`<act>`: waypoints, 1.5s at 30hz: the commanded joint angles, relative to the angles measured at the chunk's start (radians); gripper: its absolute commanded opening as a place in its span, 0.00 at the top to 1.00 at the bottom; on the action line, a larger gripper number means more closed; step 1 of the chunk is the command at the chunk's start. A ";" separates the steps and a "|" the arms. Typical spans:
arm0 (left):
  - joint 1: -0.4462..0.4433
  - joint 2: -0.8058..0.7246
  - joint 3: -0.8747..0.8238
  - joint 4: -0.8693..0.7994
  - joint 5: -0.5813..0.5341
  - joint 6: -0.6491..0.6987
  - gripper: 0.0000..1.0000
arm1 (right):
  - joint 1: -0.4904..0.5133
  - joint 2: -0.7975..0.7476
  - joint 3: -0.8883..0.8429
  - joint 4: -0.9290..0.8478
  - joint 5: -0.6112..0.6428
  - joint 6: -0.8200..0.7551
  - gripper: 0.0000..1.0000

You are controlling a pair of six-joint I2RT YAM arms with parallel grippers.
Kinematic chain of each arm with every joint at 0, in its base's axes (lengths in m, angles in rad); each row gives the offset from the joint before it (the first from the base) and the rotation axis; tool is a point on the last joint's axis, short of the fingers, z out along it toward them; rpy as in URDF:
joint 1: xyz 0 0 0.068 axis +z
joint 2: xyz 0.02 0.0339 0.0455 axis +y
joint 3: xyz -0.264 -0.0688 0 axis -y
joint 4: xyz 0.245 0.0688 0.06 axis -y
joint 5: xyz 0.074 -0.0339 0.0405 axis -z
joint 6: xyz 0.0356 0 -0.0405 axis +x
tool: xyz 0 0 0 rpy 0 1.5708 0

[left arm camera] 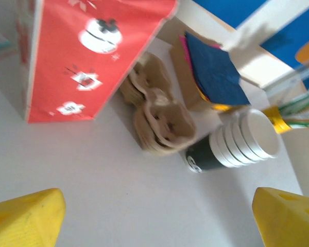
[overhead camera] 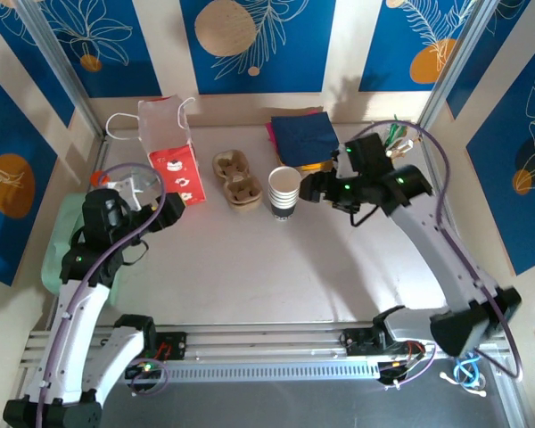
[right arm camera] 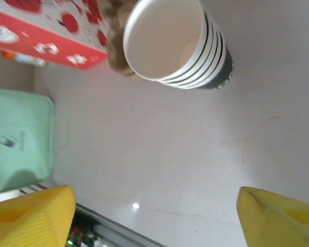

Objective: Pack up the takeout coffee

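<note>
A pale bench [overhead camera: 250, 276] is seen from above, with blue patterned walls around it. Two white and black arms reach in from the near edge.

The left arm [overhead camera: 94, 250] sits low on the left side. Its yellow jaws stand wide apart with nothing between them.

The right arm [overhead camera: 441, 236] stretches across towards the middle. Its jaws are also spread wide and empty, and they point at the cup from the right, near it but not touching.

A red paper bag [overhead camera: 171, 160] with white handles stands upright at the far left. A stack of dark blue napkins [overhead camera: 301, 138] lies at the far edge.

A brown pulp cup carrier [overhead camera: 236, 181] lies just right of the bag.

The takeout coffee cup [overhead camera: 283, 192] stands upright just beside the carrier's right side; whether they touch is unclear. It is white with a dark band at the base and has no lid. The right wrist view looks into it [right arm camera: 167, 41] and shows it empty, with ringed rims that suggest several cups nested together.

It looks very light and easy to tip. The paper wall is thin and would likely dent under a hard squeeze, and the smooth surface may slip. A gentle hold across the upper side wall, just below the stiffer rim, seems best.
</note>
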State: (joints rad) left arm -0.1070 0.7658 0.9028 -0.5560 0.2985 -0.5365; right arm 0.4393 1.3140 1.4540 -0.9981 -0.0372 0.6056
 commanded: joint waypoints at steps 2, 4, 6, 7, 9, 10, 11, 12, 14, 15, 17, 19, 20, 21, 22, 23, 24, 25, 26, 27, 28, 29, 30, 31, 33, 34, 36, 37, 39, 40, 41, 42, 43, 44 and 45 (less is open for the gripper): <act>-0.033 0.015 0.069 -0.060 0.156 0.038 0.08 | 0.037 0.117 0.090 -0.115 0.060 0.010 0.28; -0.053 0.025 0.090 -0.058 0.168 0.044 0.09 | 0.038 0.163 0.122 -0.109 0.064 0.010 0.31; -0.076 0.039 0.105 -0.048 0.174 0.047 0.09 | 0.035 0.209 0.159 -0.103 0.075 0.008 0.32; -0.090 0.047 0.108 -0.041 0.173 0.049 0.09 | 0.031 0.233 0.178 -0.098 0.076 0.008 0.32; -0.111 0.064 0.111 -0.030 0.167 0.045 0.09 | 0.021 0.275 0.211 -0.084 0.075 0.004 0.34; -0.122 0.073 0.110 -0.022 0.163 0.044 0.09 | 0.017 0.297 0.226 -0.080 0.079 0.003 0.36; -0.133 0.081 0.107 -0.016 0.153 0.044 0.10 | 0.012 0.318 0.246 -0.079 0.079 0.005 0.37; -0.142 0.087 0.107 -0.013 0.145 0.043 0.10 | 0.006 0.335 0.259 -0.076 0.073 0.003 0.39; -0.156 0.100 0.108 -0.007 0.133 0.041 0.10 | -0.004 0.373 0.295 -0.081 0.078 0.004 0.44; -0.161 0.105 0.110 -0.006 0.131 0.041 0.10 | -0.005 0.387 0.311 -0.089 0.092 0.002 0.44; -0.172 0.112 0.110 0.001 0.128 0.041 0.10 | -0.010 0.414 0.336 -0.099 0.114 0.001 0.44; -0.181 0.118 0.109 0.002 0.121 0.043 0.10 | -0.018 0.428 0.342 -0.090 0.101 0.000 0.47; -0.185 0.120 0.107 0.002 0.119 0.043 0.10 | -0.021 0.436 0.344 -0.085 0.097 0.002 0.47; -0.186 0.121 0.105 0.002 0.116 0.043 0.10 | -0.022 0.443 0.348 -0.083 0.097 0.002 0.47; -0.188 0.124 0.101 0.004 0.113 0.043 0.10 | -0.022 0.453 0.354 -0.083 0.099 0.000 0.48; -0.189 0.127 0.099 0.004 0.111 0.041 0.10 | -0.022 0.459 0.358 -0.085 0.102 0.000 0.48; -0.190 0.128 0.098 0.004 0.111 0.041 0.10 | -0.022 0.465 0.361 -0.084 0.102 0.000 0.49; -0.191 0.130 0.097 0.004 0.111 0.041 0.10 | -0.022 0.471 0.366 -0.083 0.101 -0.001 0.51; -0.191 0.133 0.097 0.002 0.112 0.042 0.10 | -0.022 0.479 0.370 -0.084 0.100 -0.002 0.52; -0.193 0.133 0.097 0.001 0.113 0.041 0.10 | -0.021 0.483 0.373 -0.082 0.099 -0.003 0.53; -0.192 0.134 0.096 0.001 0.111 0.041 0.10 | -0.020 0.490 0.377 -0.083 0.096 -0.003 0.55; -0.193 0.133 0.095 0.001 0.109 0.041 0.10 | -0.020 0.498 0.380 -0.083 0.093 -0.004 0.57; -0.192 0.133 0.094 0.001 0.108 0.041 0.10 | -0.019 0.502 0.383 -0.084 0.092 -0.005 0.58; -0.193 0.132 0.093 -0.001 0.104 0.041 0.10 | -0.019 0.508 0.388 -0.086 0.094 -0.006 0.60; -0.194 0.131 0.091 -0.002 0.100 0.041 0.10 | -0.016 0.515 0.392 -0.088 0.100 -0.007 0.61; -0.193 0.131 0.091 -0.005 0.097 0.042 0.10 | -0.016 0.520 0.392 -0.086 0.102 -0.007 0.63; -0.192 0.130 0.093 -0.014 0.090 0.046 0.10 | -0.016 0.523 0.394 -0.086 0.100 -0.007 0.67; -0.193 0.130 0.093 -0.017 0.088 0.047 0.10 | -0.016 0.523 0.392 -0.085 0.100 -0.007 0.68; -0.193 0.130 0.094 -0.022 0.087 0.051 0.10 | -0.015 0.526 0.394 -0.085 0.100 -0.005 0.68; -0.192 0.128 0.096 -0.025 0.085 0.053 0.10 | -0.014 0.528 0.395 -0.084 0.100 -0.006 0.68; -0.193 0.128 0.096 -0.027 0.083 0.053 0.10 | -0.014 0.528 0.395 -0.083 0.100 -0.006 0.68; -0.193 0.129 0.097 -0.028 0.082 0.054 0.10 | -0.015 0.530 0.396 -0.083 0.101 -0.006 0.68; -0.193 0.129 0.099 -0.030 0.080 0.055 0.10 | -0.014 0.531 0.396 -0.083 0.100 -0.006 0.69; -0.193 0.130 0.100 -0.031 0.079 0.055 0.09 | -0.014 0.533 0.396 -0.083 0.100 -0.006 0.69; -0.193 0.128 0.102 -0.034 0.078 0.055 0.10 | -0.014 0.534 0.396 -0.082 0.102 -0.005 0.69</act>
State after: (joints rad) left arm -0.2913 0.9009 0.9859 -0.5697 0.3885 -0.5137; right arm 0.4187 1.8324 1.8179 -1.0630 0.0616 0.6029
